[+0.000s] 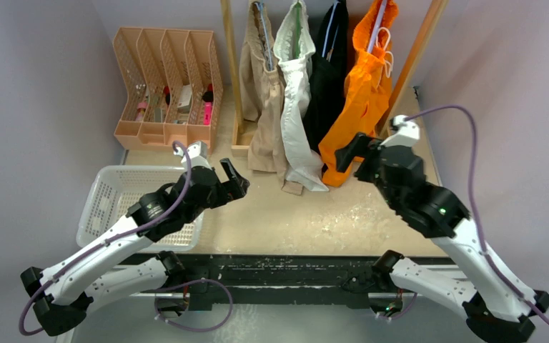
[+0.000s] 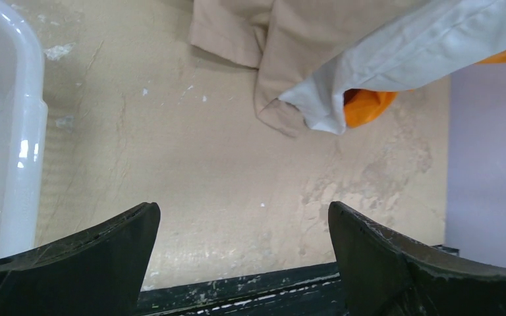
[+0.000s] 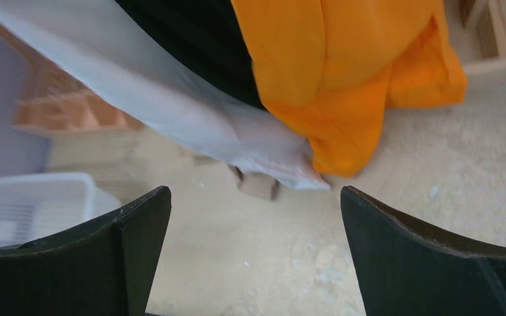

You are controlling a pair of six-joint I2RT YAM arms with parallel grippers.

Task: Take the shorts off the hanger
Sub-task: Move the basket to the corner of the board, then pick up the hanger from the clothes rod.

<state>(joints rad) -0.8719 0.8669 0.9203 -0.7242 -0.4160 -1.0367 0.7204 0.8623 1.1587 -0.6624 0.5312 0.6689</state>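
Approach phase; shorts (image 1: 294, 93) hang upper centre. Released, empty: left gripper (image 1: 233, 180), right gripper (image 1: 352, 152). Next: right should reach orange pair (image 1: 361, 93).

A white perforated basket (image 1: 104, 207) sits at the left of the scuffed tan surface (image 1: 293, 214). Behind it, against the back wall, stands a peach slotted file organizer (image 1: 161, 64) holding small items.

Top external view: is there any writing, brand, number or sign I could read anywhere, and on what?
No text can be read.
The shorts and the white basket show no print.
The small items in the peach file rack may carry labels: too small and blurred to read.
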